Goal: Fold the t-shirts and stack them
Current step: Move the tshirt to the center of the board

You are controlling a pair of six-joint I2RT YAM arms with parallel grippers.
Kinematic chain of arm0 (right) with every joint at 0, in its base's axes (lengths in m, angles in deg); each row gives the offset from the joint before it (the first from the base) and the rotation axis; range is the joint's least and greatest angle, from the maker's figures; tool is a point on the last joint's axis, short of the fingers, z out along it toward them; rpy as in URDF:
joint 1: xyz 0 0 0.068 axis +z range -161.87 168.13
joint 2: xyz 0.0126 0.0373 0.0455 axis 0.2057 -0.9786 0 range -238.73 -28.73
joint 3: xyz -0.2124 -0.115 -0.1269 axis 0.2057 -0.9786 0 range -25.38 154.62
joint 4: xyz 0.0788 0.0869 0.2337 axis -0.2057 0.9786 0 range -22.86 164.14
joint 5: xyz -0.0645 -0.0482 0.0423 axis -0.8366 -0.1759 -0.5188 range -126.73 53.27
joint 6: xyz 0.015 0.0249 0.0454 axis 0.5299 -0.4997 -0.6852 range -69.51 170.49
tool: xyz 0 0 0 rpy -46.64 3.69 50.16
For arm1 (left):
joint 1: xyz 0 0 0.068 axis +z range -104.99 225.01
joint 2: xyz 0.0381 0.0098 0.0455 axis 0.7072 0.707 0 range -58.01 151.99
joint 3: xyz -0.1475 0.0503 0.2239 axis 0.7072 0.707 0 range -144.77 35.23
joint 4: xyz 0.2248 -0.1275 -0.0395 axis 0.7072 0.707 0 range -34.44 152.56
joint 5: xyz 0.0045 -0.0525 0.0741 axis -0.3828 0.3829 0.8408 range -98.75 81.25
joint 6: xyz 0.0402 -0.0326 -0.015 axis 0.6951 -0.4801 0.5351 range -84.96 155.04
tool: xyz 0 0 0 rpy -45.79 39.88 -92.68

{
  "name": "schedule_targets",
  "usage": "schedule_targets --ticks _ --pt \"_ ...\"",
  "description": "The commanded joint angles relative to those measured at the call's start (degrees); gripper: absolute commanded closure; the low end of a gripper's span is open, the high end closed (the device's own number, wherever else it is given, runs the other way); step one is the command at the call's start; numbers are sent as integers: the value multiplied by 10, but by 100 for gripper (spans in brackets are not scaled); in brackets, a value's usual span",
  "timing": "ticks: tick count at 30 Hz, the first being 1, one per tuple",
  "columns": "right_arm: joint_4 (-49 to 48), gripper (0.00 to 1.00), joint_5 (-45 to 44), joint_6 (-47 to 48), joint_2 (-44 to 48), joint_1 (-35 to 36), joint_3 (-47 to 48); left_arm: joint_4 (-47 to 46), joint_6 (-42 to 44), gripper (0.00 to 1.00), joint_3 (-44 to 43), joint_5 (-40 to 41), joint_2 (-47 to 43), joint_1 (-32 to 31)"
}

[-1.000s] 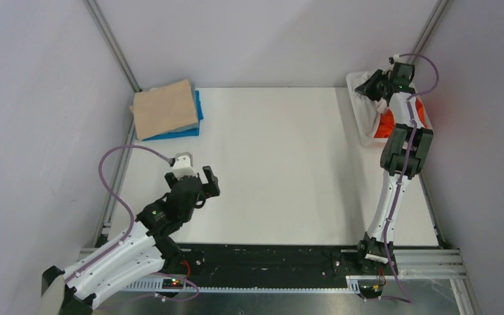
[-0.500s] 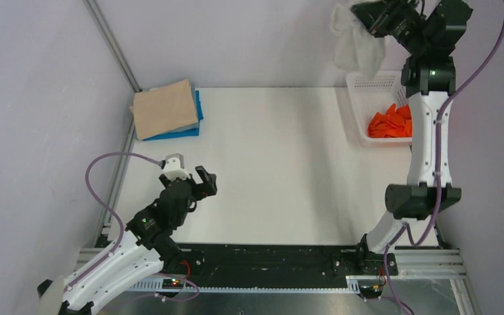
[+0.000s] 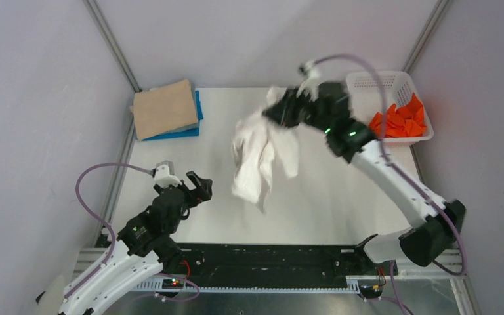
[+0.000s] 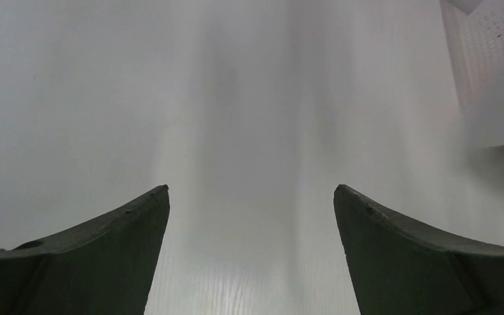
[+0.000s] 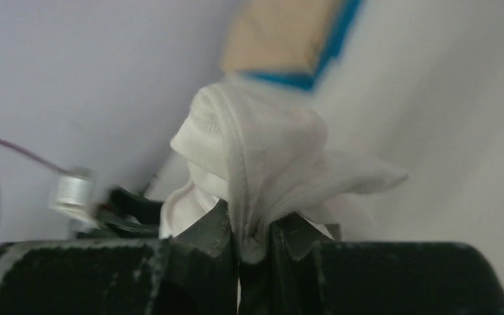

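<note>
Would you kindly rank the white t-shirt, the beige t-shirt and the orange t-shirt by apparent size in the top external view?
White t-shirt, narrowly, and hanging nearer the camera
Beige t-shirt, folded
Orange t-shirt, bunched in the basket

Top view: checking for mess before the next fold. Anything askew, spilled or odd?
Nothing spilled or damaged. The white t-shirt hangs bunched from the right gripper over the table, and the orange t-shirt lies crumpled in the basket.

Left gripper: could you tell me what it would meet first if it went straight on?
Most likely the bare table: the open left gripper aims at it, and the white t-shirt hangs off to the right. Depth is unclear.
</note>
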Motion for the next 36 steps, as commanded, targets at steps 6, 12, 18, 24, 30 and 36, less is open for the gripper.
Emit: schedule_targets --ticks 6,12,18,24,30,36 --pt "-38 19 -246 -52 -121 63 -226 87 -86 2 6 2 38 -1" --pt "68 1 -433 -56 -47 74 -229 85 -98 2 -12 -27 108 -2" --pt "107 1 -447 -70 92 96 -336 1 -80 2 -17 -108 185 -42" --pt "57 2 -322 -86 227 100 -510 -133 -72 1 6 -179 249 -82" --pt "27 2 -283 -108 299 103 -594 -187 -64 13 -7 -199 342 -94" --pt "23 2 -284 -106 286 105 -608 -222 -63 23 -24 -205 434 -96"
